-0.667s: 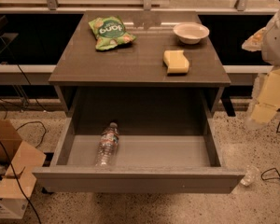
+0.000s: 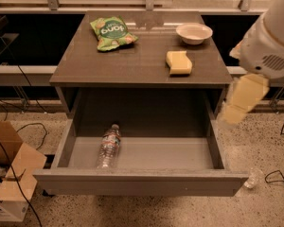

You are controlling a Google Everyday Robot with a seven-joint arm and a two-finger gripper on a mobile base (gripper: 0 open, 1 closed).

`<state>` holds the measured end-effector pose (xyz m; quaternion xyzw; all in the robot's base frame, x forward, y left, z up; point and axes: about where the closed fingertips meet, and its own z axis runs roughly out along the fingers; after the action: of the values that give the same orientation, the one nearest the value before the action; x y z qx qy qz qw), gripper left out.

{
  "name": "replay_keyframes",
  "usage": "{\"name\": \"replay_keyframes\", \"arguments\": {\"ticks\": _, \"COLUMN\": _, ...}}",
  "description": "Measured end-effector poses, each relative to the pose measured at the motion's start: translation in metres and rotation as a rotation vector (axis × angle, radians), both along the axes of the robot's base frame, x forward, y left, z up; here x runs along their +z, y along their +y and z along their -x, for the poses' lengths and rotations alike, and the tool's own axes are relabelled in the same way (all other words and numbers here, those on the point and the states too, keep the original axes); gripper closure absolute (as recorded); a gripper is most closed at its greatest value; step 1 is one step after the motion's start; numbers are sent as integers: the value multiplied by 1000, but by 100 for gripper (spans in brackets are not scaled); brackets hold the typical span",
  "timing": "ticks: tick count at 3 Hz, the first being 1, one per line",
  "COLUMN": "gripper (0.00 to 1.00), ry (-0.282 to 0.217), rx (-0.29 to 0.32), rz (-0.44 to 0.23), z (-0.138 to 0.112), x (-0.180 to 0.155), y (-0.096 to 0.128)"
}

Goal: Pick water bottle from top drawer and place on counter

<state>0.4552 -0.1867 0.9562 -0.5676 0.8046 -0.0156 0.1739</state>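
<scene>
The water bottle (image 2: 109, 146) lies on its side on the pale floor of the open top drawer (image 2: 142, 182), at the left, cap pointing to the back. The counter (image 2: 137, 60) spans the cabinet above the drawer. My gripper (image 2: 240, 100) hangs pale yellow below the white arm joint at the right, just outside the drawer's right wall and well away from the bottle. It holds nothing that I can see.
On the counter lie a green chip bag (image 2: 111, 32), a white bowl (image 2: 194, 33) and a yellow sponge (image 2: 179, 63). A cardboard box (image 2: 9, 174) and cables sit on the floor at the left. A small clear cup (image 2: 252, 178) stands on the floor at the right.
The arm and gripper have moved left, closer to the drawer's right side. The bottle and the things on the counter have not moved.
</scene>
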Motion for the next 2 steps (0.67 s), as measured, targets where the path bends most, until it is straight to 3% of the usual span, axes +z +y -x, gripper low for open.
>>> {"name": "replay_keyframes", "arguments": {"ticks": 2, "gripper": 0, "ry": 53, "rx": -125, "rz": -179, "z": -35, "x": -47, "y": 61}}
